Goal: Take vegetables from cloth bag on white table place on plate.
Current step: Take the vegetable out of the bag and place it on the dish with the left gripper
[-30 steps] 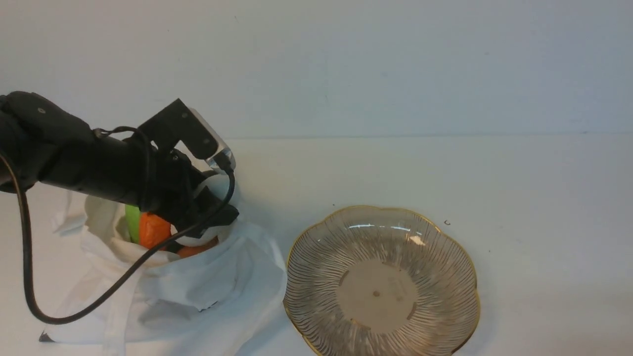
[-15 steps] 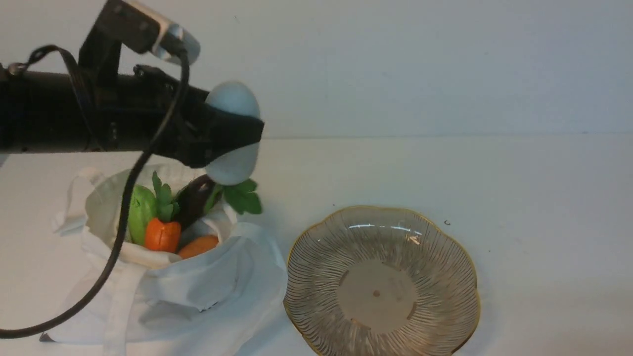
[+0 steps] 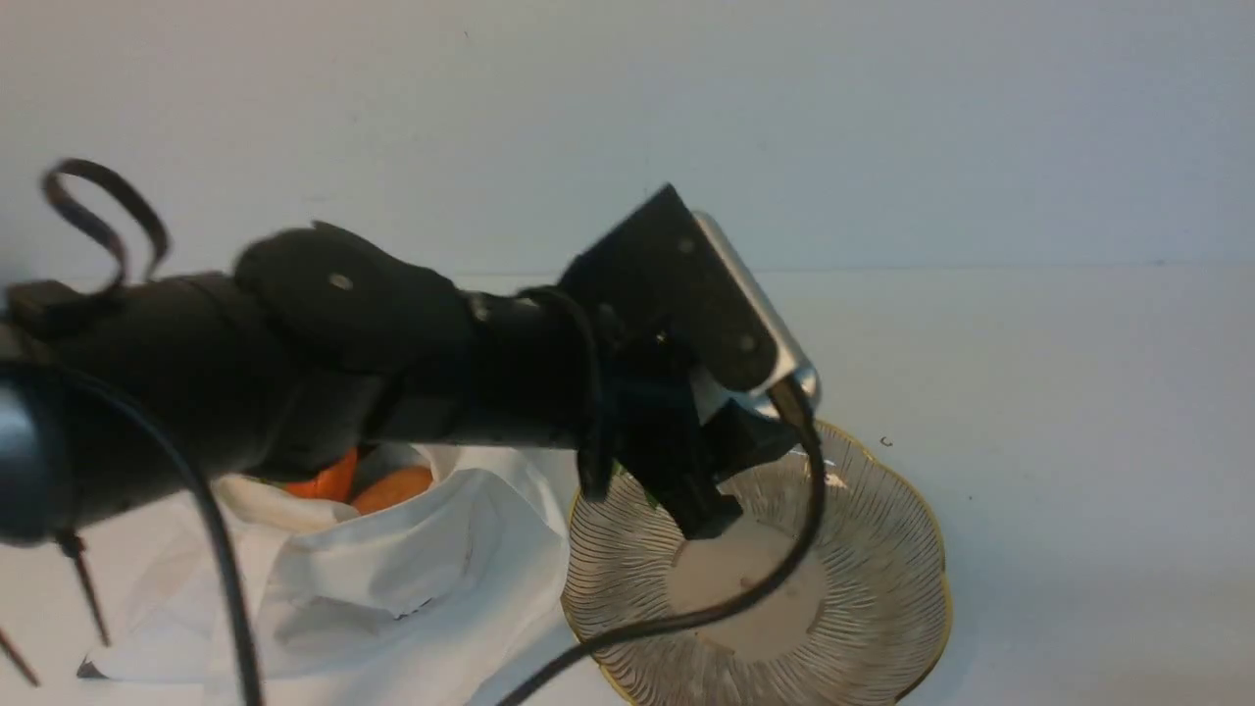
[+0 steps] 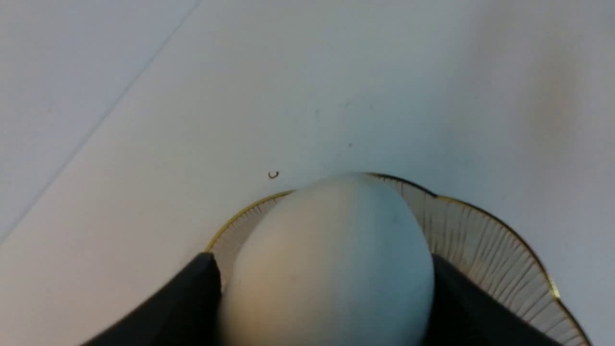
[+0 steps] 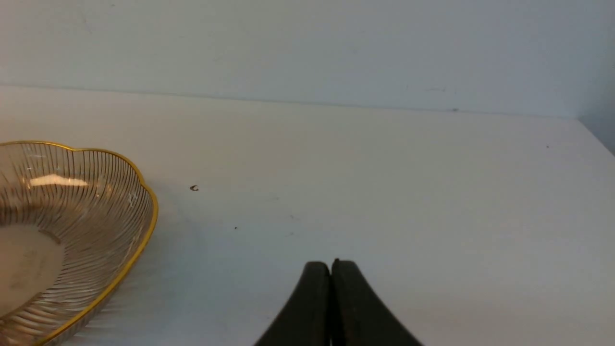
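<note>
White radish [image 4: 336, 226]: clamped between the black fingers [image 4: 192, 298] of the left gripper [image 4: 322, 262], one on each flank, rounded end protruding past their tips, held over the plate [image 4: 485, 240]. Right gripper [image 5: 330, 269]: fingers pressed together, empty, above the white table [image 5: 384, 168].

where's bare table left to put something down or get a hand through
Bare table lies right of the plate, out to the edge, and in the strip between plate and back wall. Crowded: the cloth bag presses up to the plate's left rim, and the left gripper holds the radish over the plate.
</note>
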